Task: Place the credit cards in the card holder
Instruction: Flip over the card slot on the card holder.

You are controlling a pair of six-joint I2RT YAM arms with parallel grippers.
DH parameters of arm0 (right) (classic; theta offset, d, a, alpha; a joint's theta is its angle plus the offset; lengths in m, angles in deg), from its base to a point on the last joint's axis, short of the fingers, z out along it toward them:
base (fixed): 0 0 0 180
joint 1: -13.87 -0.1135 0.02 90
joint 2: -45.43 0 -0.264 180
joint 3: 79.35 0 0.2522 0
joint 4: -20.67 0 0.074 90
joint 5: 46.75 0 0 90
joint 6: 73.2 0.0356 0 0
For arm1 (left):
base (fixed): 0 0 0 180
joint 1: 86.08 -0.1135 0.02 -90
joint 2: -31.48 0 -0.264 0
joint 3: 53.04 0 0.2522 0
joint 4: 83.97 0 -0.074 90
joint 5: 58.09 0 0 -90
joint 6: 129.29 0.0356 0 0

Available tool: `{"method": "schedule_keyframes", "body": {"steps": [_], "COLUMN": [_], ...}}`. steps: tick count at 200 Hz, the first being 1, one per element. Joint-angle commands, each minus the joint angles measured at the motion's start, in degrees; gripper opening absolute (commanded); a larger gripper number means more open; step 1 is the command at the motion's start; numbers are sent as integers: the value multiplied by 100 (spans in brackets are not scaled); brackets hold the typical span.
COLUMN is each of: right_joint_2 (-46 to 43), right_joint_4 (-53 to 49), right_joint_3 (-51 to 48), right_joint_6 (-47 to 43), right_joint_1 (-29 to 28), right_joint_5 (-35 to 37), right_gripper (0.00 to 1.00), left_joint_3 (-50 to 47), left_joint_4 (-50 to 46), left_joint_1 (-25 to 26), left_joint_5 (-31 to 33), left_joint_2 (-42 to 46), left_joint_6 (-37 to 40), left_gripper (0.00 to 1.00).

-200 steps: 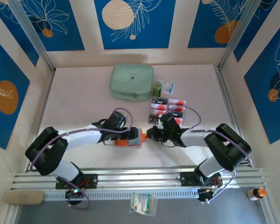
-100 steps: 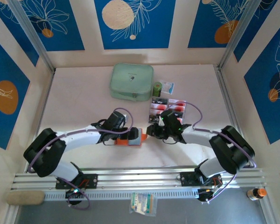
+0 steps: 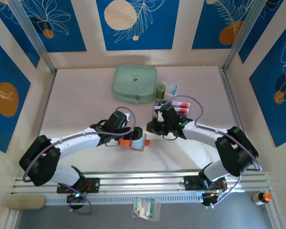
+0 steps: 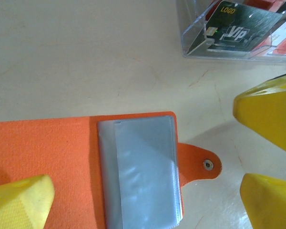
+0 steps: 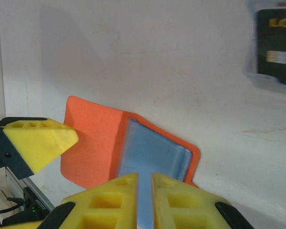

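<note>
card holder [image 5: 93, 143] lies open on the bench [image 4: 86, 47], low centre of the overhead view, grey pockets up. left fingers [image 4: 19, 202] stand wide, one hovering over the orange cover: pinning it flat should help. right fingers [image 5: 109, 200] are narrow above the pockets; whether they grip anything i cannot tell. credit cards [image 4: 238, 28] wait in the clear tray [image 4: 190, 38], upper right; feed one in edge-first, level.

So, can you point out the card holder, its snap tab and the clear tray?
card holder [image 4: 52, 148], left wrist view, on its orange cover.
snap tab [image 4: 199, 163], left wrist view, beside the metal stud.
clear tray [image 4: 190, 33], left wrist view, on its near wall.
</note>
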Motion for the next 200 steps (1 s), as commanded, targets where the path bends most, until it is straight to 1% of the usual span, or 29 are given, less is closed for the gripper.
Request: {"method": "schedule_keyframes", "body": {"steps": [1, 50, 117, 161, 200], "right_joint_2": [317, 1053, 1500, 1748, 1841], "right_joint_4": [-267, -662, -751, -645, -458], "right_joint_3": [313, 867, 953, 995, 1056], "right_joint_6": [-114, -104, -199, -305, -294], "right_joint_1": [-147, -416, -358, -306, -387], "right_joint_5": [-99, 5, 139, -143, -478], "right_gripper": [14, 8, 6, 5, 4], "left_joint_3": [-195, -376, -477, -539, -564], "left_joint_4": [-90, -21, -25, 39, 112], "left_joint_1": [70, 78, 87, 89, 135], "left_joint_5": [183, 276, 443, 523, 571], "left_joint_2": [-57, -44, -159, -350, -528], "left_joint_6": [176, 189, 316, 403, 445], "left_gripper": [100, 100, 100, 100, 100]}}
